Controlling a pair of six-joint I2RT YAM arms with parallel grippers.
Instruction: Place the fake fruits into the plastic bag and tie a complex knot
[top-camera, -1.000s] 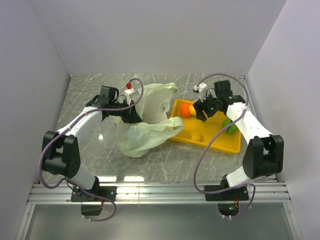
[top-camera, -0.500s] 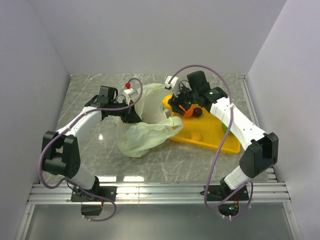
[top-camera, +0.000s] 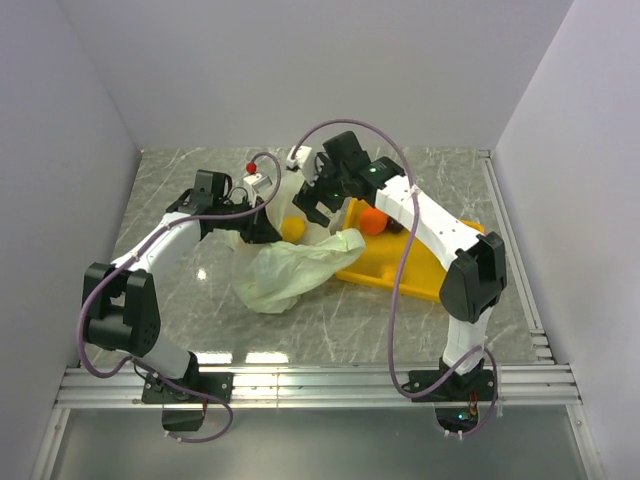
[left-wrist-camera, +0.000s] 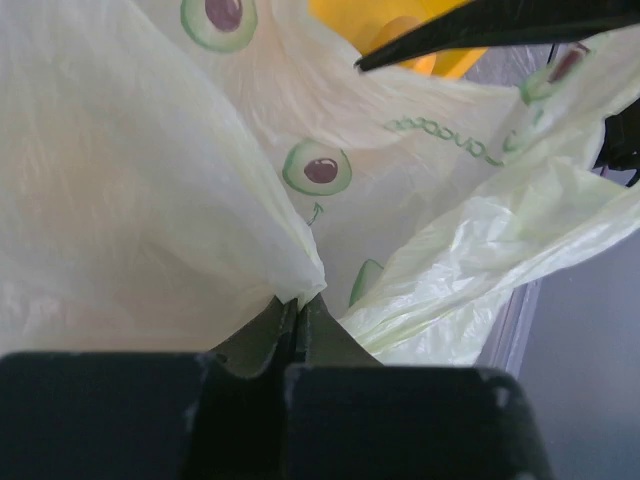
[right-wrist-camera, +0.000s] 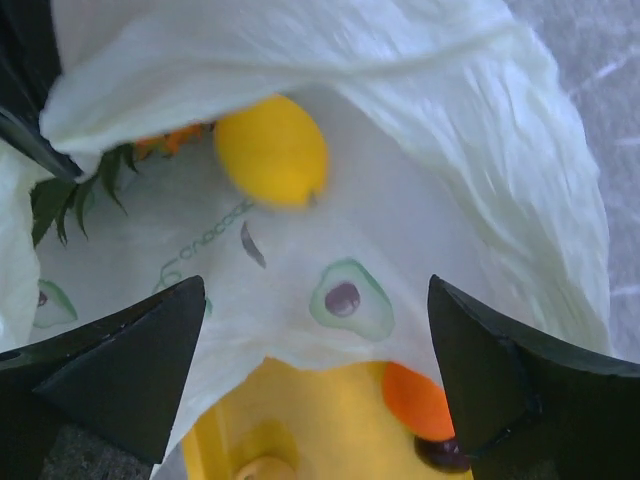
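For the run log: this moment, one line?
left fingers: shut on plastic bag | right fingers: open over bag | lemon: in bag

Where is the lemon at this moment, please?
In the right wrist view, the lemon is inside the bag, at its open mouth, upper left, just right of the pineapple piece.

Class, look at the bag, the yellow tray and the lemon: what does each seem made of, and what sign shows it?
The plastic bag: thin translucent pale-green film, likely plastic; it crinkles and drapes in soft folds. The yellow tray: probably rigid plastic; smooth, even yellow surface. The lemon: seemingly moulded plastic; smooth, uniform skin, though blurred.
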